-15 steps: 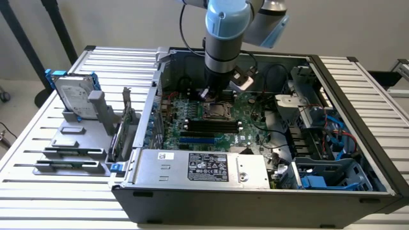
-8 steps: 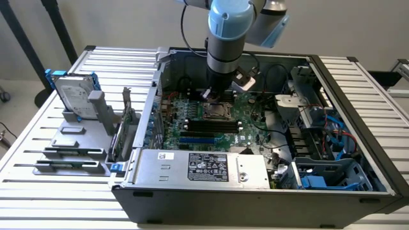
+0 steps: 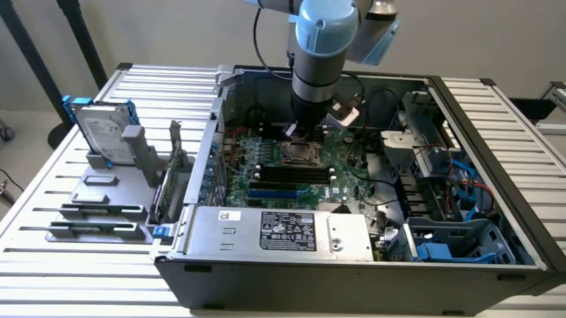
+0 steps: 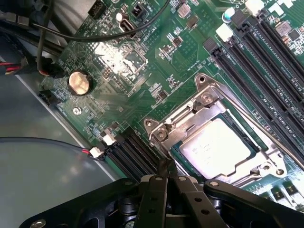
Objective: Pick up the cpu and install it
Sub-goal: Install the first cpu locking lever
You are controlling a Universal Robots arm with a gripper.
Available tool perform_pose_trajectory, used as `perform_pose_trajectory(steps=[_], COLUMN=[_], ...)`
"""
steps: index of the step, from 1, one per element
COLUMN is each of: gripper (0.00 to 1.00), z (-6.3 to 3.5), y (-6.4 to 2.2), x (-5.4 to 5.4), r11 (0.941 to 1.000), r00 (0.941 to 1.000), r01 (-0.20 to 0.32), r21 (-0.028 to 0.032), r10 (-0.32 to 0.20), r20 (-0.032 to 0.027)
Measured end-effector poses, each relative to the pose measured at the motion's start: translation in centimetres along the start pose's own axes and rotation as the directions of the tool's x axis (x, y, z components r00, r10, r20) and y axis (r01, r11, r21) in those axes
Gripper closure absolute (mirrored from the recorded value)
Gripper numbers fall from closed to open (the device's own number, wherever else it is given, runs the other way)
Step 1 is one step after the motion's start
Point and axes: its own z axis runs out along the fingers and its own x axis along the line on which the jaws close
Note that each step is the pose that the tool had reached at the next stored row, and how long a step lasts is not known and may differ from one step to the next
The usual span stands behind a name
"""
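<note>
The arm (image 3: 323, 59) reaches down from the top centre of the exterior view into the open case (image 3: 354, 271), its gripper (image 3: 296, 134) low over the board (image 3: 283, 182), just above the socket (image 3: 299, 157).

In the wrist view the gripper (image 4: 166, 183) shows as dark linkage along the lower edge, with its fingers (image 4: 163, 172) drawn together into one thin tip and nothing between them. That tip stands at the socket's near edge, beside the metal frame (image 4: 190, 118); whether it touches the frame cannot be told.

The cpu (image 4: 216, 148) lies flat in the socket (image 4: 256, 164), silver top up, ringed by the frame, at the lower right of the wrist view. It is not held. The frame's hinge screws (image 4: 161, 133) sit just beside the fingertip.

Around the socket in the wrist view: black memory slots (image 4: 256, 76) run along the upper right, a round coin cell (image 4: 79, 82) sits at centre left, and a thin black cable (image 4: 109, 35) crosses the top left.

In the exterior view a grey power supply (image 3: 283, 232) with a label lies along the case's front edge, lower centre. Outside the case, at the exterior view's left, a hard drive (image 3: 102, 132) in a blue bracket stands upright on a grey rack (image 3: 97, 212) on the slatted table (image 3: 53, 265).
</note>
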Motion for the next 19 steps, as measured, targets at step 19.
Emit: perform_pose_trajectory(steps=[19], gripper=[0.89], z=[-0.03], y=[0.79], x=[0.29], r11=[0.9999], r00=[1.0000], r01=[-0.002], r21=[0.0156], r10=[0.002], r20=[-0.0086])
